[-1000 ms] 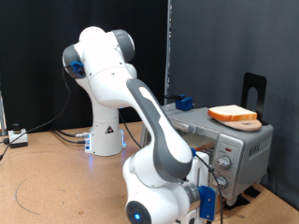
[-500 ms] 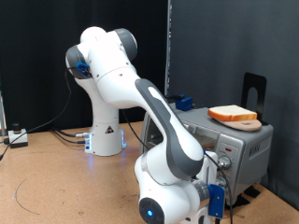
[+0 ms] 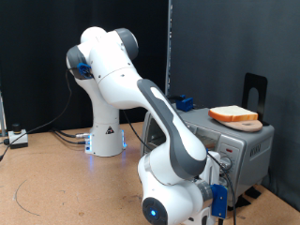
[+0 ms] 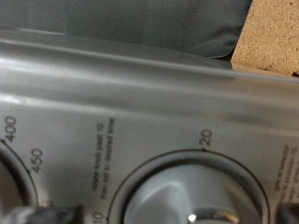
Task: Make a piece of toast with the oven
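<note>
The oven is a silver box at the exterior view's right, its knob panel facing the arm. My gripper is low in front of that panel, its fingers hidden behind the hand. The wrist view is filled by the panel very close up, with a timer knob marked 10 and 20. The edge of a second knob marked 400 and 450 shows beside it. The bread for the toast is in view on the oven's top, and the arm covers most of the oven's glass door.
A slice of bread lies on a small board on the oven's top. A black stand rises behind it and a blue object sits at the oven's back. Cables run from the robot's base along the wooden table.
The arm's elbow and hand have swung towards the exterior view's right, closer to the oven's knob panel. In the last half second it barely moved.
</note>
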{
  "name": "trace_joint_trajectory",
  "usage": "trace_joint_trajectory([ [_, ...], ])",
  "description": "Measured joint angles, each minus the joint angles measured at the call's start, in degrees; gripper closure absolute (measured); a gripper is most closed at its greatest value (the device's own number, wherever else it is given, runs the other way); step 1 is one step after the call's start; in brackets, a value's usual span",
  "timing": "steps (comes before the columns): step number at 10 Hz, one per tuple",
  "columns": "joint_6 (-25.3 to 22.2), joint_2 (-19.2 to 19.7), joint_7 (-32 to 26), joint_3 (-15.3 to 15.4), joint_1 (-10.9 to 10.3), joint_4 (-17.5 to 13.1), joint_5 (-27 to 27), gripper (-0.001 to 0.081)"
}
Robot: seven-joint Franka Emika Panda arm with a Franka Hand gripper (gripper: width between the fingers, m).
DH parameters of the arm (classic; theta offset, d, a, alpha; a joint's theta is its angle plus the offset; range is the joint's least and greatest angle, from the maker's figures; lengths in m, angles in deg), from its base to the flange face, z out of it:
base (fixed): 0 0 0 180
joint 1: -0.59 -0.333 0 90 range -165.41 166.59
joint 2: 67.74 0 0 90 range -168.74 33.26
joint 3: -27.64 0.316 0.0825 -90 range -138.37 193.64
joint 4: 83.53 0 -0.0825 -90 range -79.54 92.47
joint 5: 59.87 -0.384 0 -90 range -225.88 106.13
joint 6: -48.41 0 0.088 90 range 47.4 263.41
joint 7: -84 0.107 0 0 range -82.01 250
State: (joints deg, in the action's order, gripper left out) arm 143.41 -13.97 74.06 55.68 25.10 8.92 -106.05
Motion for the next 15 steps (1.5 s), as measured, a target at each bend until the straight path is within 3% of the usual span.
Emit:
trace_joint_trajectory([
  [1, 0.01, 0.00, 0.00, 0.10, 0.00, 0.01, -0.24, 0.0432],
  [2, 0.26, 0.01, 0.06, 0.08, 0.00, 0.05, -0.51, 0.0432],
  [3, 1.37, 0.02, 0.07, -0.02, 0.02, 0.46, -0.63, 0.0614],
  [4, 1.38, 0.00, 0.12, 0.00, 0.16, 0.65, -0.98, 0.0711],
  [6, 1.43, 0.00, -0.31, 0.02, 0.32, 0.89, -1.44, 0.0711],
  [10, 6.87, -3.43, -17.19, 1.26, 1.35, 5.17, -1.54, 0.0711],
  [15, 11.58, -5.97, -32.09, 2.59, 2.84, 9.34, -3.83, 0.0711],
])
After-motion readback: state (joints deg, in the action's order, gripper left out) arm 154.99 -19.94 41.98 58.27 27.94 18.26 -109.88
